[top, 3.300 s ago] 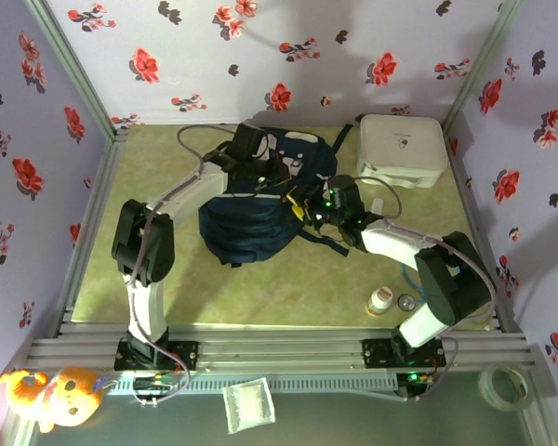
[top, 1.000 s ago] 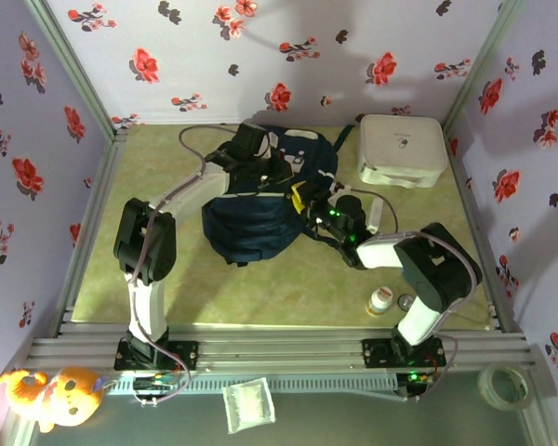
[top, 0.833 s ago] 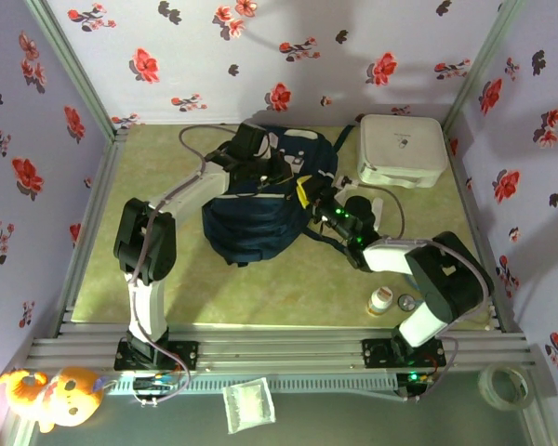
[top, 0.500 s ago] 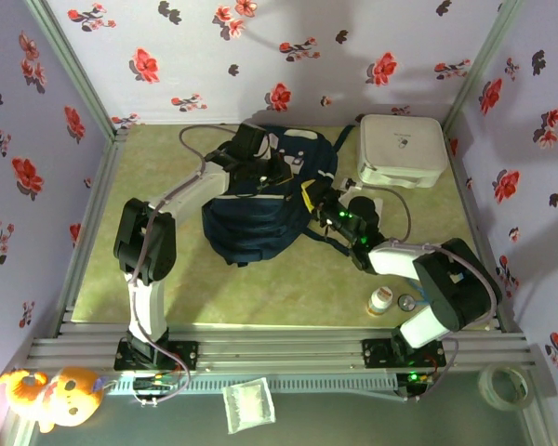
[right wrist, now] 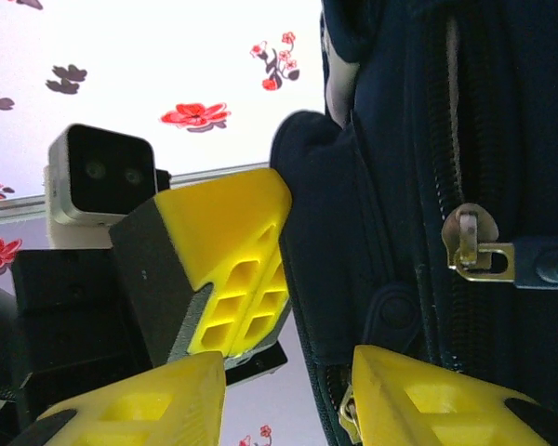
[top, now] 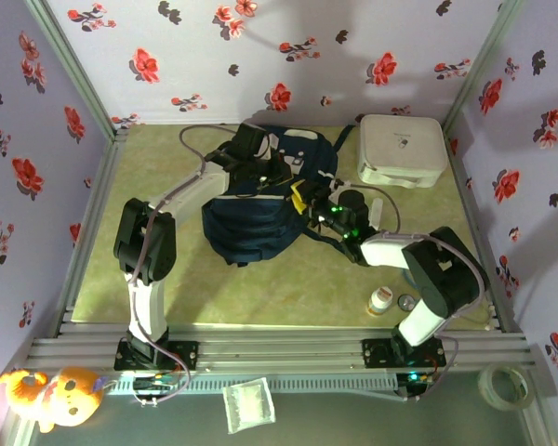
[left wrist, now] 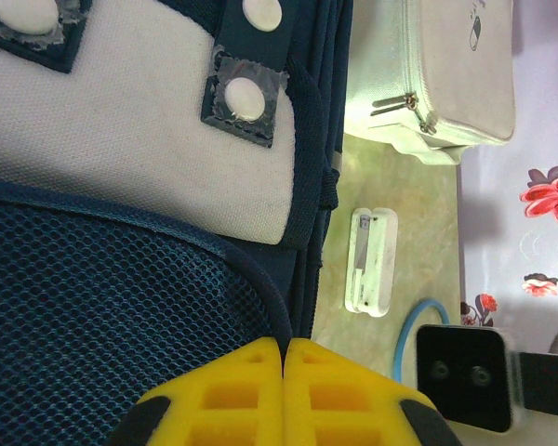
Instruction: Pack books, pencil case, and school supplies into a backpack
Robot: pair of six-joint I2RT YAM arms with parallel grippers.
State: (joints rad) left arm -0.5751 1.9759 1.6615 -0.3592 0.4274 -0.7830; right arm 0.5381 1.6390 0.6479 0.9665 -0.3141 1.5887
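Left tool (left wrist: 284, 347) clenched on navy-blue fabric backpack (top: 251, 228); right tool (right wrist: 293, 381) released beside its metal zipper pull (right wrist: 470, 243). I judge packing nearly done; small white bottle (top: 380, 299) sits lower right.

You have 1 white zipped box (top: 402, 149) back right, 1 small bottle (top: 380, 300) front right, 1 plush toy (top: 51, 395) front left.
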